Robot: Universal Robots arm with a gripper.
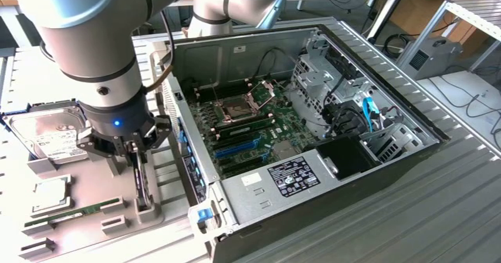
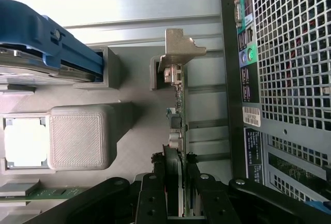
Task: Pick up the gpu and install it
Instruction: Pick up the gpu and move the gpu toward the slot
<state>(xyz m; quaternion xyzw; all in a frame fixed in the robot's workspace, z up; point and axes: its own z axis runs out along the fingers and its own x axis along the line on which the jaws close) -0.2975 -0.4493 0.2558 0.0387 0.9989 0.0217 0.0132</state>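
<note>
The gpu (image 1: 142,184) stands on edge in a grey holder on the tray, on the exterior view's left of the open computer case (image 1: 376,175). In the wrist view the gpu (image 2: 177,105) is seen edge on: a thin green board with its silver end bracket (image 2: 181,45) at the far end and a black fan part between the fingers. My gripper (image 1: 135,157) reaches straight down over the card. Its black fingers (image 2: 158,182) press against both faces of the card, so the gripper (image 2: 175,164) is shut on it. The card still sits in its holder.
A silver hard drive (image 1: 51,137), a square processor (image 1: 51,195) and a long green memory stick (image 1: 74,211) lie on the same tray. Inside the case the motherboard (image 1: 266,107) shows blue slots (image 1: 234,148). The case's perforated rear panel (image 2: 289,79) is close beside the card.
</note>
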